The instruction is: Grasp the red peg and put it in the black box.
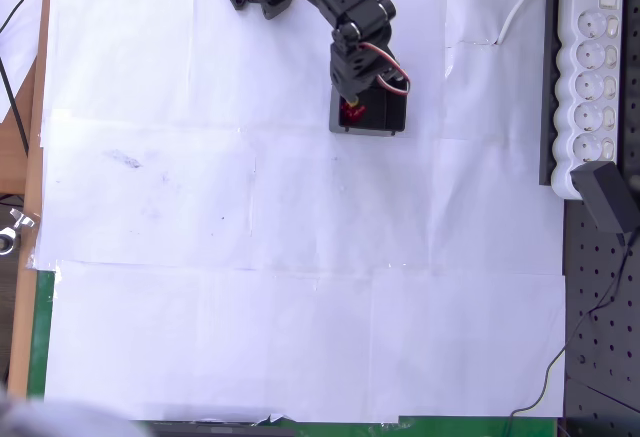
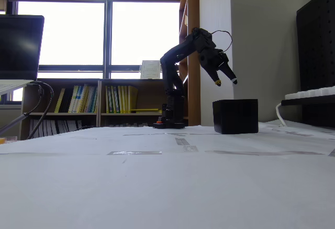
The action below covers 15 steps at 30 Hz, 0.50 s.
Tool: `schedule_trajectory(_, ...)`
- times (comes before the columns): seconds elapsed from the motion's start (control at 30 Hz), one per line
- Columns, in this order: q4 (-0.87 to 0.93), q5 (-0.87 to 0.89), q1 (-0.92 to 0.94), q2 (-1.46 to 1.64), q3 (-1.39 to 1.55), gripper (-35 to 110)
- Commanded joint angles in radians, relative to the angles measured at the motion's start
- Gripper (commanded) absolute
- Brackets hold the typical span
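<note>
Currently catalogued, item by item.

Arm: black, jointed, rising from its base at the far side of the table and bending forward. In the overhead view it reaches from the top edge down toward the box, with red and white wires looped at the wrist.

Gripper [image 2: 225, 82]: held in the air above the black box, apart from its rim. In the fixed view the two fingers stand spread, one tipped yellow, one tipped white, with daylight between them and nothing gripped. In the overhead view the gripper [image 1: 352, 100] hangs over the left part of the box.

Black box [image 2: 235, 116]: small, squarish, thin-walled, resting on the white paper. In the overhead view the black box [image 1: 388, 109] lies just below the wrist, its left part covered by the arm.

Red peg [image 1: 352, 113]: a small red piece lying inside the box, at its left side, below the fingertips. Its exact shape is too small to make out.

Table [image 1: 300, 287]: covered in white paper sheets taped together, with a wooden edge at the left of the overhead view.

Power strip [image 1: 588, 77]: white, multi-socket, along the right side, well apart from the box, with a black plug at its lower end.

Bookshelves [image 2: 99, 99]: behind the table, under bright windows.
</note>
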Motion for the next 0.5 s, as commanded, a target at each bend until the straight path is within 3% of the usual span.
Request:
schedule_trajectory(0.0,-0.008,-0.046,0.052,-0.143,0.063,0)
schedule_trajectory(0.13,-0.087,-0.13,0.144,-0.302,-0.049,0)
schedule_trajectory(0.3,-0.299,-0.272,0.334,-0.612,-0.402,0)
schedule_trajectory(0.47,-0.351,-0.339,0.532,-0.825,-0.669,0)
